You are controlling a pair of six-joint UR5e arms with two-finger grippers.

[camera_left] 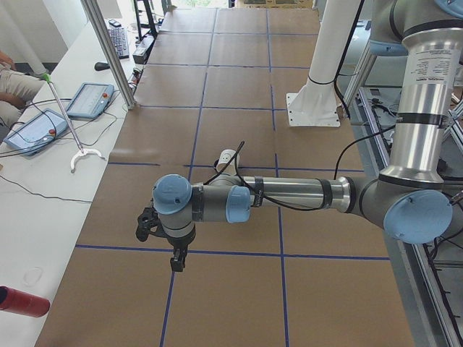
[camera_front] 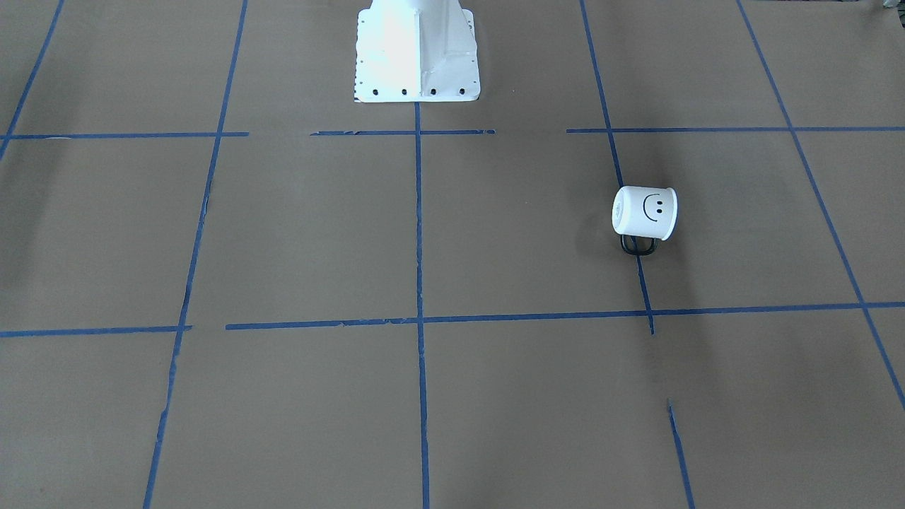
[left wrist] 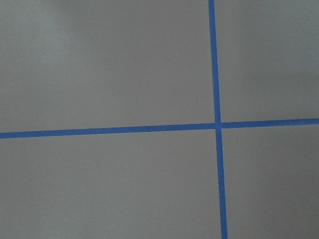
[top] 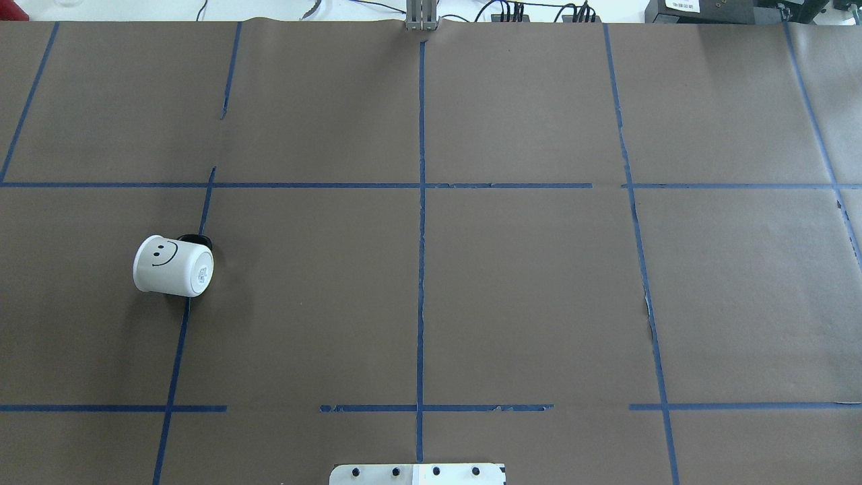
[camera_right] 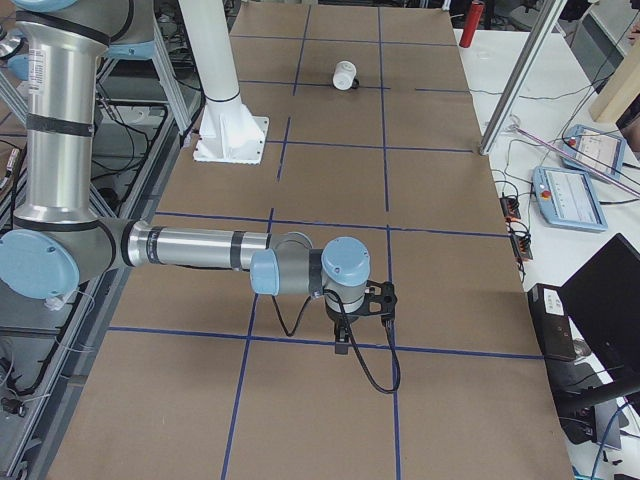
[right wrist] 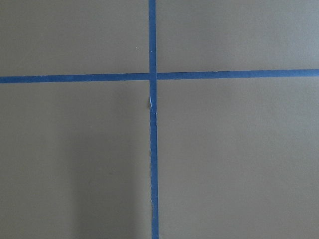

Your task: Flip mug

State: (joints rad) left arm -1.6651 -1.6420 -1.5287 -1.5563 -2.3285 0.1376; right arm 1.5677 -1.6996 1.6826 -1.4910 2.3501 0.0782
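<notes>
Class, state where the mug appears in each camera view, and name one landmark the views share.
Front-facing: mug right of centre, on its side.
Overhead: mug left, mid-height.
Exterior left: mug near centre.
Exterior right: mug top, far end.
Wrist views: not in either.
Landmark: white pedestal base, in all four exterior views.

We see the brown-papered table [top: 525, 283], gridded in blue tape [top: 421, 269], bearing a white mug [top: 172, 266] tipped on its side

The mug [camera_front: 645, 212] lies sideways on a blue tape line [camera_front: 643, 286].
</notes>
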